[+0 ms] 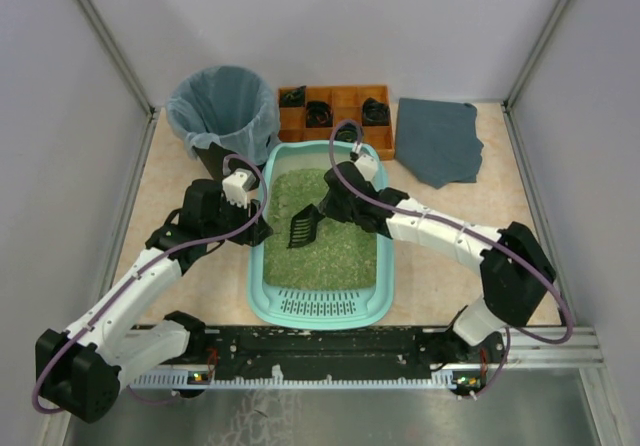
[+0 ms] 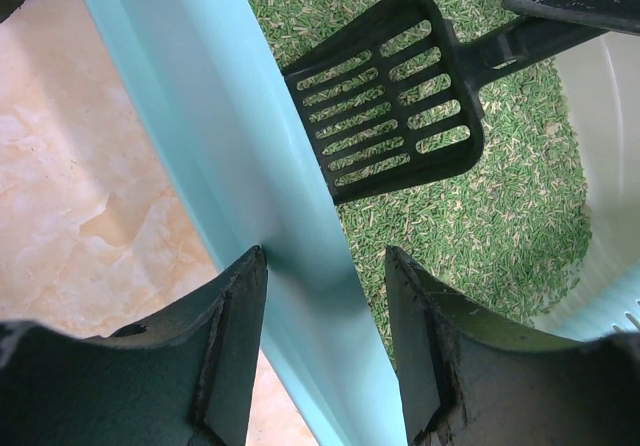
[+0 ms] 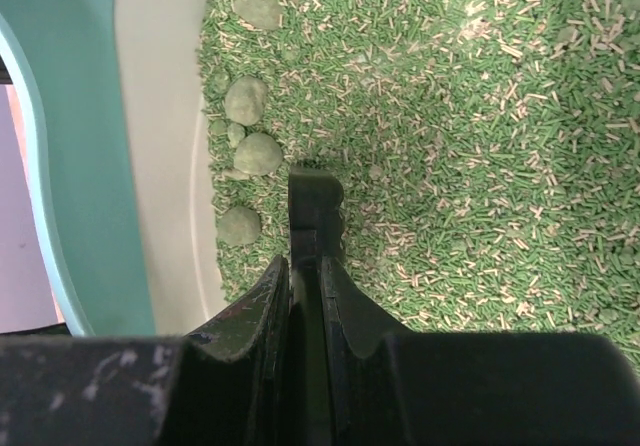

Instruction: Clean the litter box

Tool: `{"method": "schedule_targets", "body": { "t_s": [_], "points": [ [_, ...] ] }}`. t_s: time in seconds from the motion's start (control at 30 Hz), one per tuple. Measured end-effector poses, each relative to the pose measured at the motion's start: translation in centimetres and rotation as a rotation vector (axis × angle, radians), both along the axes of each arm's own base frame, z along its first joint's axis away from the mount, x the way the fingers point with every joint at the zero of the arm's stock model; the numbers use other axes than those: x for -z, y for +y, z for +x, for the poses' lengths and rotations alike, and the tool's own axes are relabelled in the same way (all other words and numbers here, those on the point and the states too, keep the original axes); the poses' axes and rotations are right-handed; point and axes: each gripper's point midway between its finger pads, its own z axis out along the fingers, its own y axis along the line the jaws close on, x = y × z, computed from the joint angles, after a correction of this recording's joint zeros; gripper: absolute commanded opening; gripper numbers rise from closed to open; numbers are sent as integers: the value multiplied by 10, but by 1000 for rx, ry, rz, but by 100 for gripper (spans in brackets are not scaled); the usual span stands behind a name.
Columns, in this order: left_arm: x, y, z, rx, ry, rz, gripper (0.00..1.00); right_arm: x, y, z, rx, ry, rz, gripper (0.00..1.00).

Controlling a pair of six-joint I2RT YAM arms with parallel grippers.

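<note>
Light-teal litter box [image 1: 320, 308], green pellets [image 1: 330, 256] inside

Your large light-teal plastic litter box [image 1: 318, 308] sits mid-table, the black slotted plastic scoop [image 1: 303, 228] inside it (over the litter [image 1: 330, 256], nearer the left wall). Behind it, seemingly touching, lies the orange compartmented tray [image 1: 335, 114]; a black bag-lined bin [image 1: 262, 116] to that tray's left, a grey-blue cloth [image 1: 437, 141] to its right.

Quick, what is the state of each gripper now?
Left gripper: closed on the litter box side wall.
Right gripper: closed on the black scoop, at its handle.
</note>
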Motion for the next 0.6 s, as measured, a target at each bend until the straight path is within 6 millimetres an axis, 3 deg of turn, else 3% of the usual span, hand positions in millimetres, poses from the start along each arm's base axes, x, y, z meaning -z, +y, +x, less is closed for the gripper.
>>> {"method": "schedule_targets", "body": {
  "t_s": [0.27,0.47,0.6],
  "points": [
    [0,0,0,0,0,0,55,5,15,0,-43,35,20,0],
    [0,0,0,2,-3,6,56,21,45,0,-125,71,95,0],
    [1,0,0,0,-3,9,56,20,47,6,-142,75,134,0]
  ]
}}
